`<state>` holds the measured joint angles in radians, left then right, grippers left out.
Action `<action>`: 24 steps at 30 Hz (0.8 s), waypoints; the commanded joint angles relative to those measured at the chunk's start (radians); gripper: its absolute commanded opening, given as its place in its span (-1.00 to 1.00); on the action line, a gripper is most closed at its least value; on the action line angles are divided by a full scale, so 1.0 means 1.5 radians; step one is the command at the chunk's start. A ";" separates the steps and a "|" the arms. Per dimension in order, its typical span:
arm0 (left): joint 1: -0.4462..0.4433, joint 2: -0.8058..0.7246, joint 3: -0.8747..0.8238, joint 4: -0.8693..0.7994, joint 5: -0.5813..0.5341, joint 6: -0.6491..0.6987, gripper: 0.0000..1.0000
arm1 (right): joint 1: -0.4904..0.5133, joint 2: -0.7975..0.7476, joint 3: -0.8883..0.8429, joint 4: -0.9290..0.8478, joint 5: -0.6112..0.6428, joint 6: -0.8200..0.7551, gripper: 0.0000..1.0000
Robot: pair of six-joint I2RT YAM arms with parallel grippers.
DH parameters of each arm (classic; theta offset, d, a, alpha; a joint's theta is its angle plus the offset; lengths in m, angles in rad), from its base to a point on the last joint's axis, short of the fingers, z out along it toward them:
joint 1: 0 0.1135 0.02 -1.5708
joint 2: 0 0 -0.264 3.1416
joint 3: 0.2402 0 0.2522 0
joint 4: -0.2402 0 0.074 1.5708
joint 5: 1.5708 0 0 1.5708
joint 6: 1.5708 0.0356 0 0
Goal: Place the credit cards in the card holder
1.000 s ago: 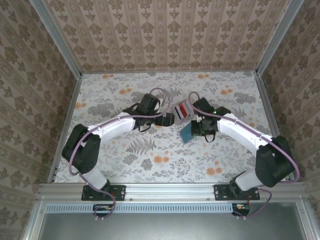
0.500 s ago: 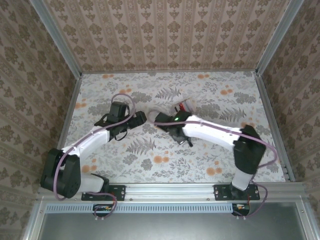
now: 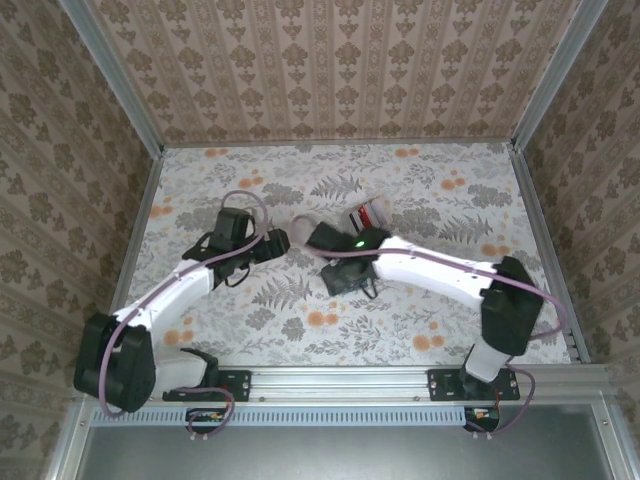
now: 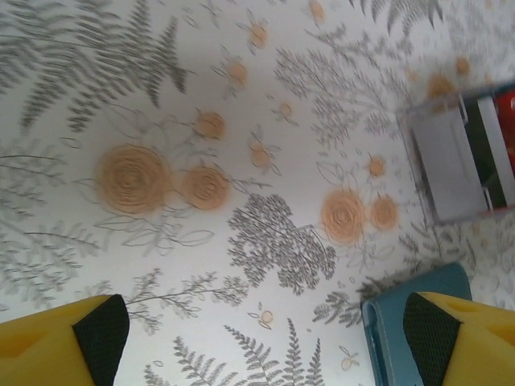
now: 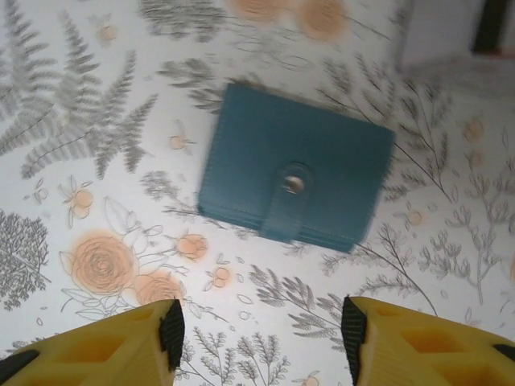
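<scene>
Arms first, seen from above: both reach in over the flowered surface (image 3: 430, 310) and meet near its middle, my left fingers (image 3: 274, 244) pointing toward the right arm's wrist, my right fingers (image 3: 343, 280) hanging dark below that wrist on its near side. At this height I cannot tell how wide either pair stands. Just beyond the right wrist sits a pale grey tray (image 3: 360, 215) with the red of the credit cards (image 3: 374, 212) showing in it. From my left wrist, the left fingers (image 4: 72, 342) are spread wide, one yellow tip at each bottom corner, with nothing but bare surface between them. A rounded corner of the teal card holder (image 4: 398, 322) lies flat by the tip at the picture's right; whether they touch I cannot tell. Further off on that side stands the tray (image 4: 447, 165), upright slots open, a red card edge (image 4: 506, 108) and a pale one in them. From my right wrist, the right fingers (image 5: 105, 342) are only part open and grip nothing. The card holder (image 5: 322, 161) lies flat on the surface ahead of them, apart from both tips, folded closed with its strap snapped across the front. A blurred pale corner of the tray (image 5: 438, 32) sits beyond it at the top right.
</scene>
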<state>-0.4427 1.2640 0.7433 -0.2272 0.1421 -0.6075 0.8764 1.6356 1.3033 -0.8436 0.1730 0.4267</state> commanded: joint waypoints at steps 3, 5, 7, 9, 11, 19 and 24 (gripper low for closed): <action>-0.086 0.100 0.096 -0.023 0.059 0.114 0.84 | -0.110 -0.024 -0.159 0.110 -0.216 0.116 0.10; -0.111 0.151 0.144 -0.049 0.077 0.146 0.84 | -0.129 -0.023 -0.203 0.159 -0.241 0.143 0.09; -0.125 0.201 0.184 -0.056 0.107 0.159 0.81 | -0.151 -0.018 -0.239 0.207 -0.268 0.170 0.08; -0.125 0.251 0.216 -0.041 0.154 0.144 0.76 | -0.173 -0.006 -0.262 0.251 -0.291 0.188 0.08; -0.126 0.290 0.241 -0.023 0.197 0.133 0.71 | -0.183 0.001 -0.274 0.274 -0.292 0.191 0.08; -0.128 0.380 0.273 -0.026 0.216 0.148 0.65 | -0.223 0.038 -0.296 0.338 -0.304 0.200 -0.01; -0.134 0.369 0.239 -0.011 0.227 0.129 0.65 | -0.233 0.053 -0.287 0.357 -0.307 0.199 -0.09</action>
<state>-0.6346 1.8374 1.1313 -0.2508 0.4469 -0.4175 0.5316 1.6531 0.8776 -0.4736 -0.3000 0.7197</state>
